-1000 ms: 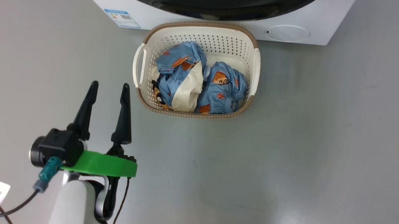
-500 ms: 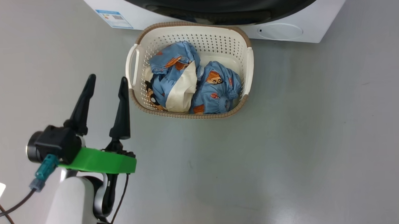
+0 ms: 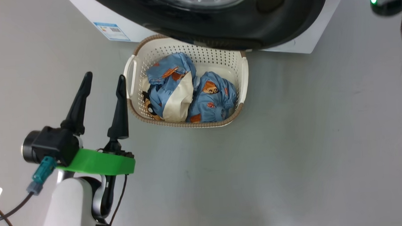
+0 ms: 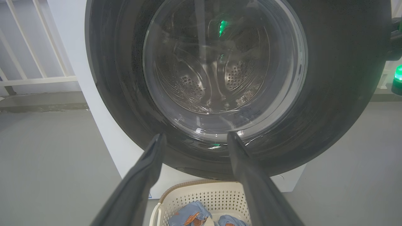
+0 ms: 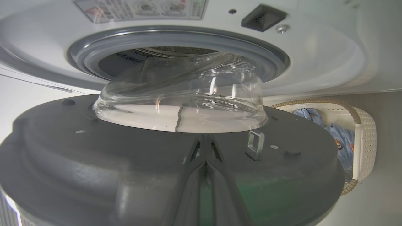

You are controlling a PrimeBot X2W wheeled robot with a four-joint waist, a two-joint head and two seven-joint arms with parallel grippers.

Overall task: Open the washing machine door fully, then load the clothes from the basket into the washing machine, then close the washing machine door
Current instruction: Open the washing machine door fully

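Swung further out, the washing machine door (image 3: pixel 217 24) now overhangs the far rim of the basket (image 3: pixel 243 73) at 12 o'clock. The right claw (image 5: pixel 205 142), fingers together, presses its inner face. The left claw (image 3: pixel 104 76) gapes at 8 o'clock. Keep sweeping the door wide, clear of the clothes (image 3: pixel 210 99).

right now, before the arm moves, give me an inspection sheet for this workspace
surface: grey floor, smooth and bare
job's things: door ajar, not fully open; basket on the floor in front of the washer, its far rim under the door's edge; clothes bundled in the basket
clutter: nothing seen
grippers: left gripper beside the basket, jaws open, empty; right gripper at the door's inner face, jaws shut, contact unclear
cables: dark cable with a teal plug at the left wrist
surroundings: white railing left of the washer; green light to its right
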